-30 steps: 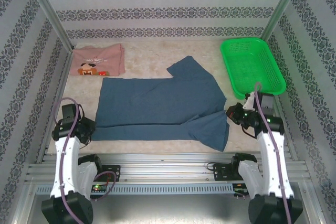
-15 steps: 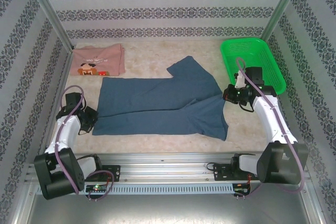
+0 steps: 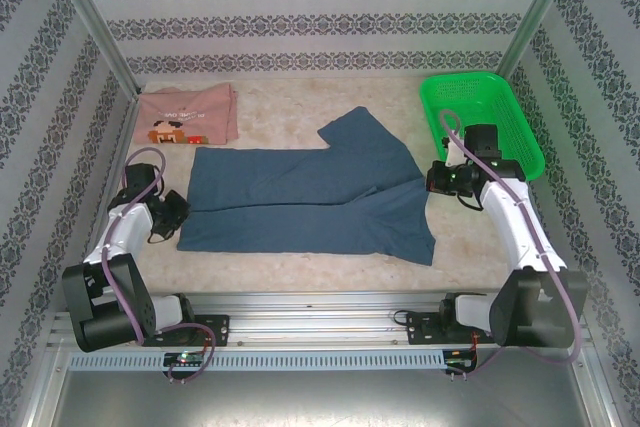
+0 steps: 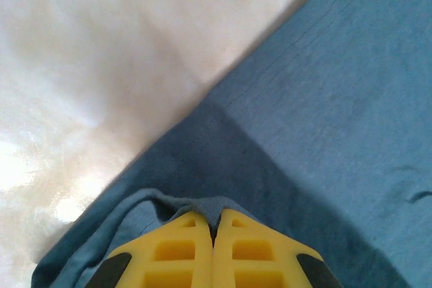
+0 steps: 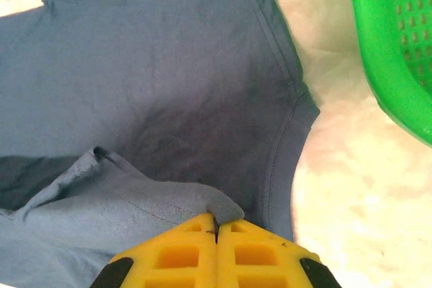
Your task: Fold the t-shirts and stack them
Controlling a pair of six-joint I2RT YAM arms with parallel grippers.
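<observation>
The slate-blue t-shirt (image 3: 310,197) lies spread across the middle of the table, its near half folded over toward the far side. My left gripper (image 3: 178,209) is shut on the shirt's left edge; blue cloth (image 4: 202,206) bunches between its yellow fingers (image 4: 169,251). At the shirt's right side my right gripper (image 3: 430,179) is shut on a fold of the same shirt (image 5: 216,204), held above the sleeve (image 5: 283,133) lying below. Folded at the far left corner rests the pink t-shirt (image 3: 185,114) with the moustached face print.
A green mesh basket (image 3: 480,122) stands at the far right, just behind my right arm; its rim (image 5: 391,52) is close to the right gripper. Patterned walls enclose the table on three sides. Bare pale tabletop (image 3: 300,267) runs along the near edge.
Both grippers carried the shirt's near edge away from the bases toward the far side, folding the near part over. The arms are now stretched farther out.
</observation>
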